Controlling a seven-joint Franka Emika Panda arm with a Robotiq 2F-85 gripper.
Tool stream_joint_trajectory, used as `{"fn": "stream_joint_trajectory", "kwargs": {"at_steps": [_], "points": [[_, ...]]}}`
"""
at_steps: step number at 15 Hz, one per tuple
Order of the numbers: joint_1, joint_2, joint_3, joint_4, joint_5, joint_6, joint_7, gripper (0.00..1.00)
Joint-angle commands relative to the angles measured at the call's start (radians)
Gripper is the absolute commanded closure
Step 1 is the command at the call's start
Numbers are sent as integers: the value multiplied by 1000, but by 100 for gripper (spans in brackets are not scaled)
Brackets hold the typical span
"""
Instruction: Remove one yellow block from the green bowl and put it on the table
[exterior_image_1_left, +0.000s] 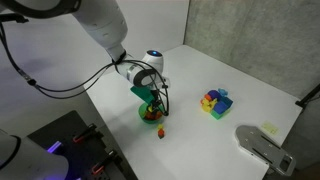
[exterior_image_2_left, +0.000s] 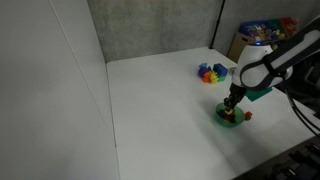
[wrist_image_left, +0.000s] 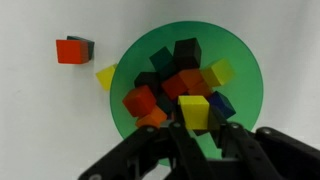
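Observation:
The green bowl (wrist_image_left: 235, 120) lies on the white table (wrist_image_left: 40, 120) and holds several coloured blocks. My gripper (wrist_image_left: 195, 128) is right above the bowl and is shut on a yellow block (wrist_image_left: 194, 110), which sits between the fingertips over the pile. Another yellow block (wrist_image_left: 218, 73) lies in the bowl. A third yellow block (wrist_image_left: 106, 77) lies at the bowl's outer rim. Both exterior views show the gripper (exterior_image_1_left: 152, 98) (exterior_image_2_left: 234, 102) low over the bowl (exterior_image_1_left: 143, 113) (exterior_image_2_left: 222, 117).
A red block (wrist_image_left: 70, 50) lies on the table beside the bowl, also seen in an exterior view (exterior_image_1_left: 160, 131). A multicoloured block cluster (exterior_image_1_left: 216, 102) (exterior_image_2_left: 211, 73) stands farther off. A grey device (exterior_image_1_left: 262, 145) sits at the table edge.

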Motion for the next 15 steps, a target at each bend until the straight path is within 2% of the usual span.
{"fn": "stream_joint_trajectory", "kwargs": {"at_steps": [1, 7, 15], "points": [[-8, -122, -19, -69, 15, -61, 19, 90], [-64, -213, -82, -135, 34, -83, 23, 90], [-155, -121, -175, -128, 44, 25, 34, 90]]}}
